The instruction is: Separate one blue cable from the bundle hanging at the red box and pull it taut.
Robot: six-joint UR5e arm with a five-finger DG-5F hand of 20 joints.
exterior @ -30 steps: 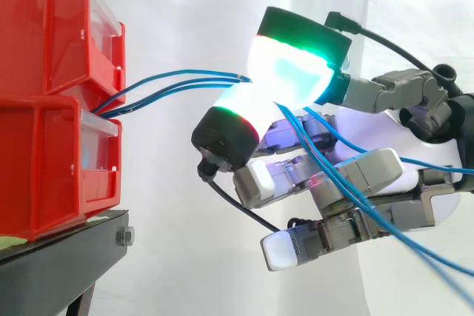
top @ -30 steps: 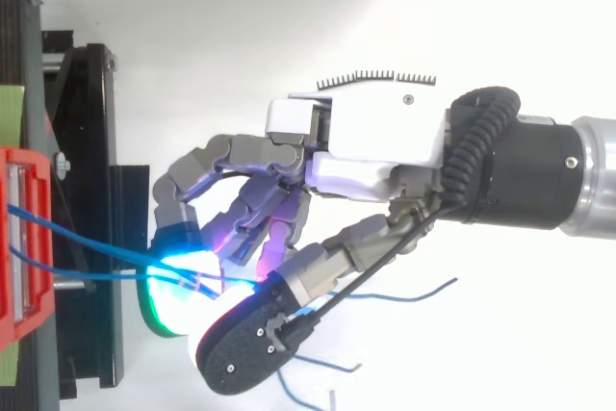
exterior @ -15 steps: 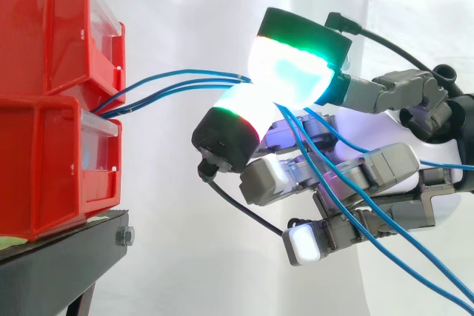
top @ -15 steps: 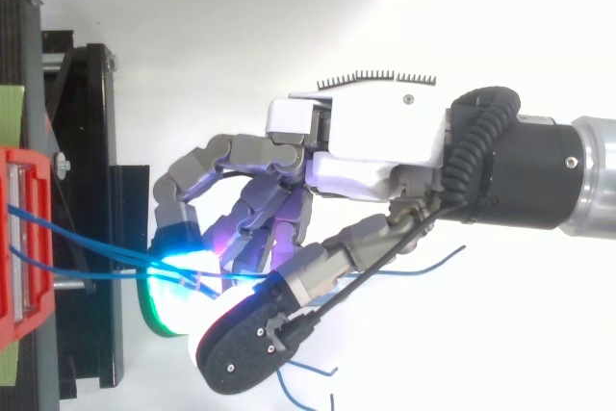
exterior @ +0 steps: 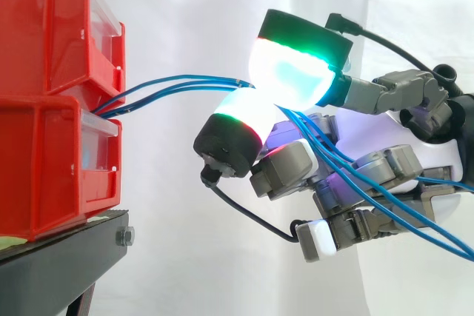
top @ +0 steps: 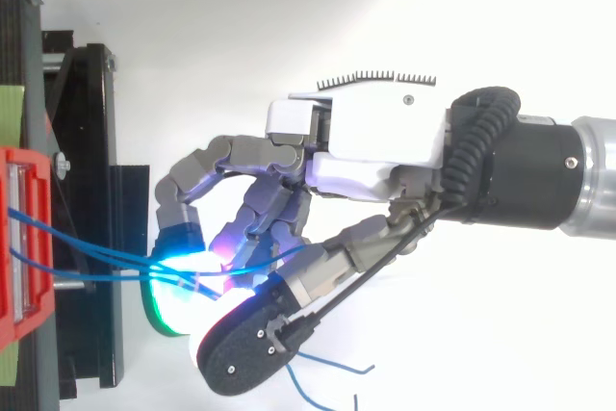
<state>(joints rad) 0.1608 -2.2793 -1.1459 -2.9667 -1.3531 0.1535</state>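
Blue cables (exterior: pixel 185 76) run from the stacked red bins (exterior: pixel 44 49), pinched between the hand's (top: pixel 375 137) glowing pads (exterior: pixel 292 72).

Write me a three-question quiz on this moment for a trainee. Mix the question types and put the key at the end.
1. True or false: the blue cables hang free, untouched by the hand.
2. Where do the cables leave the red bins? A) at the front, where the two stacked bins meet; B) over the top bin's rim; C) from the lower bin's underside.
3. Yes or no: is just one cable caught between the glowing pads?
Key: 1 false, the hand pinches them. 2 A. 3 no, several cables run into the pinch together.
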